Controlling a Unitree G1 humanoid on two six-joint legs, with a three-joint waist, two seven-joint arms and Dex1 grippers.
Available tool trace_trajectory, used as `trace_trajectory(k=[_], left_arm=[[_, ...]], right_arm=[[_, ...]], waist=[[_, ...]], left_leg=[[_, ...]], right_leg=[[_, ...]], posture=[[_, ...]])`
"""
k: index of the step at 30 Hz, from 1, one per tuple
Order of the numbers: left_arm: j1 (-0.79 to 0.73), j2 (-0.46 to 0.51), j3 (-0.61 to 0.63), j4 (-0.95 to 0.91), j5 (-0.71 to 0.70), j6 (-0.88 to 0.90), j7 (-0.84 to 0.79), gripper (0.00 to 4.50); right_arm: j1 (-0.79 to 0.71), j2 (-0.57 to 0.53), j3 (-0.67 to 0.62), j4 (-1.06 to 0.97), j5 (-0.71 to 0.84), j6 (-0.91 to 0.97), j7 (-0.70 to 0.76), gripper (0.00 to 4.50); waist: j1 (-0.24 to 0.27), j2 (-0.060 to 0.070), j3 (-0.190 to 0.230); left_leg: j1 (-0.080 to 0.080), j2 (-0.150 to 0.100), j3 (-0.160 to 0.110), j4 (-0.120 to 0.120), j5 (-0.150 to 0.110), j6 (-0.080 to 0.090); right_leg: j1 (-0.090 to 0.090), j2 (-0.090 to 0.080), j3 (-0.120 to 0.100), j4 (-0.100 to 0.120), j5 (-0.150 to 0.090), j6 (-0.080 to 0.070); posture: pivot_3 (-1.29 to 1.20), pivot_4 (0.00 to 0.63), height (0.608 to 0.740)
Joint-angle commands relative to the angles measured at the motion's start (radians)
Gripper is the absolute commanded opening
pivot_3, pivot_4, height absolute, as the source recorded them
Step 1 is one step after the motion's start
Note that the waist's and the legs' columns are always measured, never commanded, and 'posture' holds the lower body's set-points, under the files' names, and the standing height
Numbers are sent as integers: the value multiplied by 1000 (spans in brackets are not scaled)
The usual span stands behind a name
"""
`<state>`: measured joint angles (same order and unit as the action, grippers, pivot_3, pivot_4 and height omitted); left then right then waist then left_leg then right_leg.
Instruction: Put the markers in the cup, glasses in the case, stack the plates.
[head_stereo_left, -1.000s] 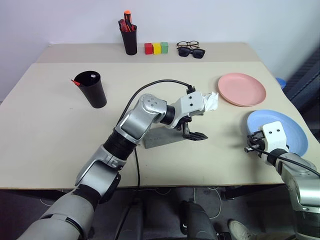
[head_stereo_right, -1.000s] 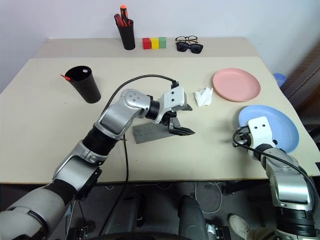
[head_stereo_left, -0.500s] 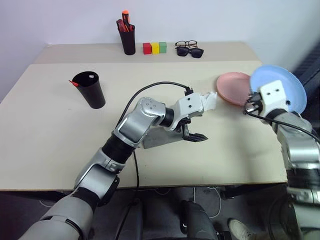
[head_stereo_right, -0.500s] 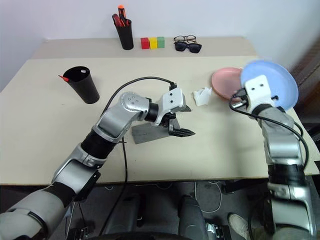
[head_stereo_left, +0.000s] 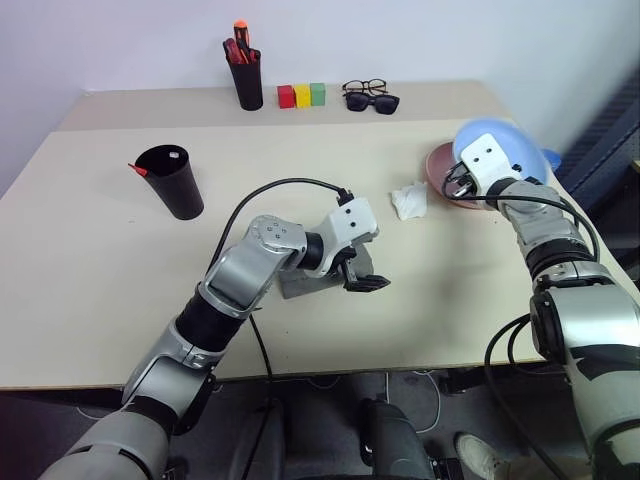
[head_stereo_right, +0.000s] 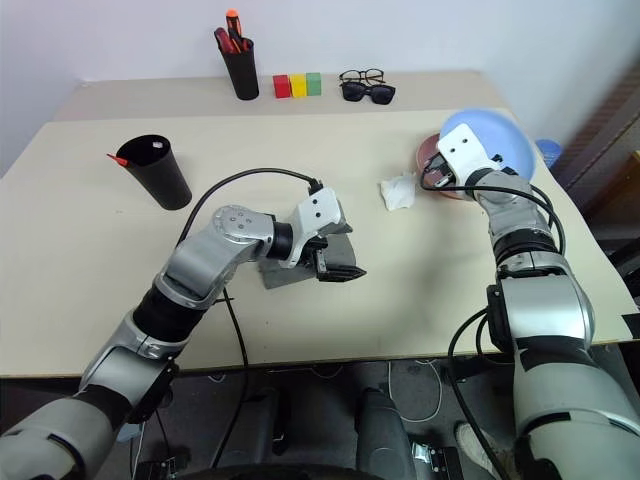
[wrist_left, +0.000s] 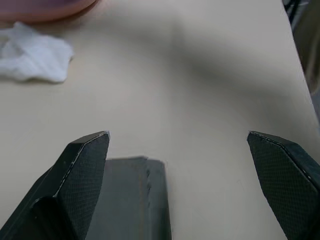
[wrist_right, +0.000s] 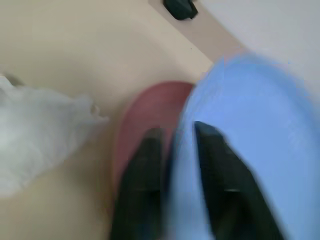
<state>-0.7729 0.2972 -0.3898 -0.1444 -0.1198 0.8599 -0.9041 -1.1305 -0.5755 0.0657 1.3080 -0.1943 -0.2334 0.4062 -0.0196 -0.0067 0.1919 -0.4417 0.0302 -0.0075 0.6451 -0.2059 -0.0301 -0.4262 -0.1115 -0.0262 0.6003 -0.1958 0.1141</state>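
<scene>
My right gripper (head_stereo_left: 458, 186) is just opening at the rim of the light blue plate (head_stereo_left: 505, 148). The plate is tilted over the salmon pink plate (head_stereo_left: 438, 172) at the table's right. In the right wrist view the fingers (wrist_right: 144, 192) straddle the blue plate's (wrist_right: 250, 130) edge above the pink plate (wrist_right: 150, 107). My left gripper (head_stereo_left: 366, 283) stands open just past the end of the shut grey case (head_stereo_left: 305, 286) at mid-table. The black cup (head_stereo_left: 172, 182) stands at the left, and a red-orange marker (head_stereo_left: 137, 169) pokes over its rim. The glasses are in view.
A crumpled white tissue (head_stereo_left: 410, 200) lies between the case and the plates. Along the back stand a black pen holder (head_stereo_left: 246, 82), three coloured blocks (head_stereo_left: 301, 95), black spectacles (head_stereo_left: 362, 87) and sunglasses (head_stereo_left: 373, 101). The table's right edge runs close behind the plates.
My right arm lifted the blue plate off the table's near right and carried it away and inward over the pink plate. The left gripper drew back a little along the case, still open.
</scene>
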Motion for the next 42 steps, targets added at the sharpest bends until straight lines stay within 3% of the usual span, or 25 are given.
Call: trace_trajectory(k=[1,6,11,22,25,29,42], left_arm=[[13,18,39,-69,-23,28,32,4500],[43,57,77,-111,-55,54,63,4500],[62,92,101,-131,-84,56,82,4500],[106,122,143,-189,-154,8,95,4500],[121,110,168,-203,-177,-11,111,4500],[127,101,180,-213,-197,-13,131,4500],[111,44,184,-174,-207,-52,198,4500]], right_arm=[[-40,22,-59,-7,49,-22,3,2901],[-8,90,-186,-52,205,49,169,2901],[76,135,-202,-120,253,113,268,2901],[211,186,-177,-142,225,164,206,2901],[208,190,-179,-124,223,164,172,2098],[204,194,-179,-119,220,158,144,72],[162,142,-273,-266,323,32,155,25]], waist=[[0,0,0],[-1,0,0],[3,0,0],[1,0,0],[2,0,0],[0,0,0],[2,1,0]], left_leg=[[0,0,0,0,0,0],[0,0,0,0,0,0],[1,0,0,0,0,0],[2,0,0,0,1,-1],[2,0,-1,1,1,-2],[2,0,-1,0,1,-2],[2,0,-1,0,1,-2]], right_leg=[[0,0,0,0,0,0],[0,0,0,1,0,0],[0,0,0,2,0,1],[0,1,0,3,0,0],[1,1,1,3,0,0],[1,1,1,3,0,0],[1,1,1,4,0,1]], posture=[[0,150,740],[0,150,740],[0,150,740],[0,150,740],[0,150,740],[0,150,740],[0,150,740]])
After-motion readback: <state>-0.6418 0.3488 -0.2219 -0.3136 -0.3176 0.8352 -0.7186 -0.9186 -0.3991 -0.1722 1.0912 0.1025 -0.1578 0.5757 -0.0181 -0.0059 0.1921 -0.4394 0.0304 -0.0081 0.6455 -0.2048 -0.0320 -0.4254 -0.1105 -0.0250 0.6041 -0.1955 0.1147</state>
